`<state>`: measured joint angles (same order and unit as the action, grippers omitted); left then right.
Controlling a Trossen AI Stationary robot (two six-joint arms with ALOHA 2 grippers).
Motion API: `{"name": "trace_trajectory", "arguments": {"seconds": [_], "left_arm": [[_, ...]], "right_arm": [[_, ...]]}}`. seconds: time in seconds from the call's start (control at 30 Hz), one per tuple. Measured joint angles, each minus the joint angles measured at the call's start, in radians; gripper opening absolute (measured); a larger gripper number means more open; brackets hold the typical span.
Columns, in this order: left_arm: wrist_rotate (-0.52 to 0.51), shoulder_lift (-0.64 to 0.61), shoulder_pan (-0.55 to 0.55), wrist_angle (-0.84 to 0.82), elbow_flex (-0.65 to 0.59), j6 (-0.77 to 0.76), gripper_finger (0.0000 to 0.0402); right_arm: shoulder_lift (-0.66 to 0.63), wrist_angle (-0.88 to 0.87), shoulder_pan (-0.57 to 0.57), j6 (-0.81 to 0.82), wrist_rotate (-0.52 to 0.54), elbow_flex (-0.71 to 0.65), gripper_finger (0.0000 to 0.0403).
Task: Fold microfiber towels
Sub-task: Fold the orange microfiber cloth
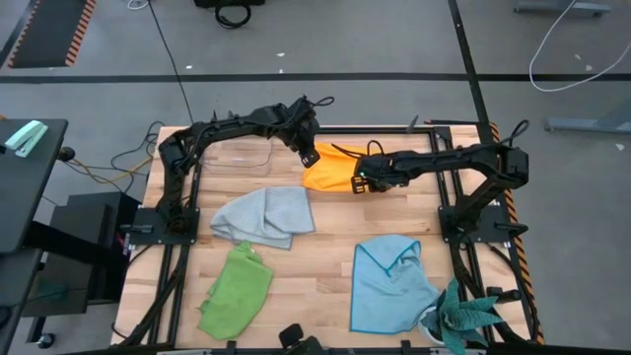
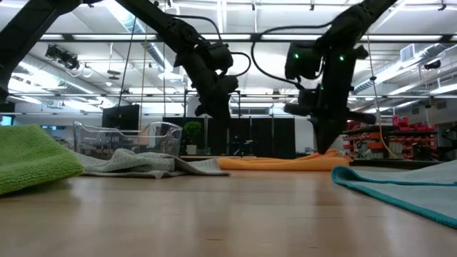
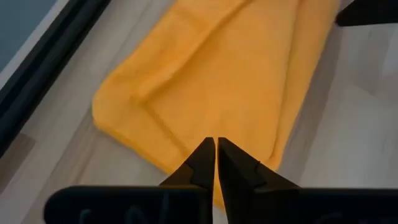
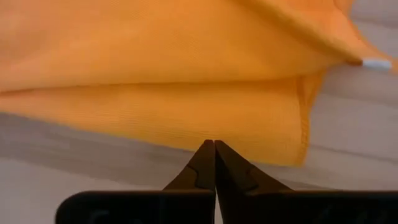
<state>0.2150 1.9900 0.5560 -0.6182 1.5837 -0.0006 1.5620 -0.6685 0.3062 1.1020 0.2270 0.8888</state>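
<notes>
Orange towel (image 1: 330, 174) near the tabletop's (image 1: 325, 256) far edge, left gripper (image 1: 310, 158) and right gripper (image 1: 361, 183) at its opposite ends, both fingers closed, gripping nothing.

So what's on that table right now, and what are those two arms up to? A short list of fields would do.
orange towel: far middle of the table, partly folded
grey towel: crumpled, nearer than the orange one, on the left
green towel: near left
blue towel: near right, one corner turned over
left gripper: at the orange towel's left end, jaws shut, nothing seen held
right gripper: at its right end, jaws shut, nothing seen held
clear box: far left
plant: near right corner
</notes>
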Motion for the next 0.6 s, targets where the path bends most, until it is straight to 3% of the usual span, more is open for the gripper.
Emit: {"name": "trace_trajectory", "arguments": {"seconds": [0.33, 0.6], "left_arm": [[0.003, 0.004, 0.004, 0.044, 0.000, -0.014, 0.0023], [0.038, 0.004, 0.001, 0.052, 0.000, -0.040, 0.0012]], "right_arm": [[0.000, 0.114, 0.007, 0.048, 0.008, -0.089, 0.0004], [0.000, 0.094, -0.011, 0.048, -0.001, -0.107, 0.0003]]}}
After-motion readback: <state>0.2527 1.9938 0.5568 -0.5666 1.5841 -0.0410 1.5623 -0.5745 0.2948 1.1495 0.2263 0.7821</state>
